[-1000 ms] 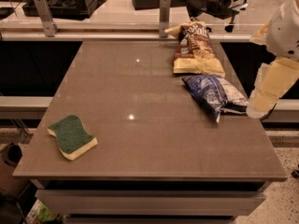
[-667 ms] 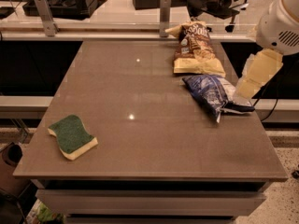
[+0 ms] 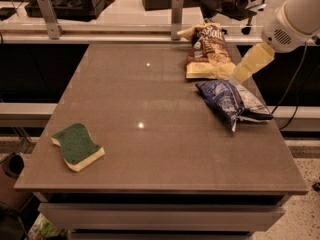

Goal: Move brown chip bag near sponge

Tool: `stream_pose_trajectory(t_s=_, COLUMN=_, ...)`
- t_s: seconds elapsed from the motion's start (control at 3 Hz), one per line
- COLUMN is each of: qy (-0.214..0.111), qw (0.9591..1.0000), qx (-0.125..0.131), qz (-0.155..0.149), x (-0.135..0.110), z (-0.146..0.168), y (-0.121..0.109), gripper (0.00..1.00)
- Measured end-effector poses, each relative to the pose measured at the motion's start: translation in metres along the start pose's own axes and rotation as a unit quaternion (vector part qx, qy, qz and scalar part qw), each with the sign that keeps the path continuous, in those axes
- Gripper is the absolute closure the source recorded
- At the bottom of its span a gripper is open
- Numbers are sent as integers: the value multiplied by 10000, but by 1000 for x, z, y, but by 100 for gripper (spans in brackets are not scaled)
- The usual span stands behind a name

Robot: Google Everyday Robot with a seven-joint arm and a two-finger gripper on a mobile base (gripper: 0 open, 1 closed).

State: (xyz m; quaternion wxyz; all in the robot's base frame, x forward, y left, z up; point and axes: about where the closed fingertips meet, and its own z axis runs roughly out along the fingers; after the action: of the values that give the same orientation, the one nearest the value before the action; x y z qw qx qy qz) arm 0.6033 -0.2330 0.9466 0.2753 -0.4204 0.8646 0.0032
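**Brown chip bag not yet lifted, gripper beside it at the table's far right**

The brown chip bag point(image 3: 209, 51) lay flat at the far right of the table point(image 3: 150, 94), close to the table's back edge. Its dark upper part pointed toward the back and its pale yellow lower part toward the front. The blue-and-white chip bag point(image 3: 232, 101) lay on the table's right side, just in front of it. Whether the two bags touched could not be told. The sponge point(image 3: 77, 146) sat green side up at the table's near left corner, well apart from both bags.

The gripper point(image 3: 240, 75) hung over the table's right side. Its pale yellow tip pointed down between the two bags, just beside the brown bag's lower right corner. Whether it was set wide or narrow could not be told, and nothing was seen in it.

The brown bag looked light, soft and crinkly, puffed with air, with a slick film that would likely slide under a loose hold. The chips inside would probably crush under a hard squeeze on the middle. The better hold seemed to be a pinch on the flat pale yellow end, which lay nearest the gripper. That pinch would have to stay clear of the blue-and-white bag next to it. On the long carry across the table to the sponge's corner, so light a bag might swing or slip.
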Motion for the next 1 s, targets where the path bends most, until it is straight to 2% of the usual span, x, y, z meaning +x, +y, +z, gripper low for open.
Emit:
stream_pose_trajectory(t_s=0.33, qy=-276, qw=9974, qx=281, qz=605, x=-9, z=36, y=-48, gripper=0)
stream_pose_trajectory(t_s=0.67, qy=-448, qw=9922, qx=552, qz=1026, x=-19, z=63, y=-88, gripper=0)
stream_pose_trajectory(t_s=1.0, qy=-560, qw=9885, qx=657, qz=1239, x=-35, z=88, y=-112, gripper=0)
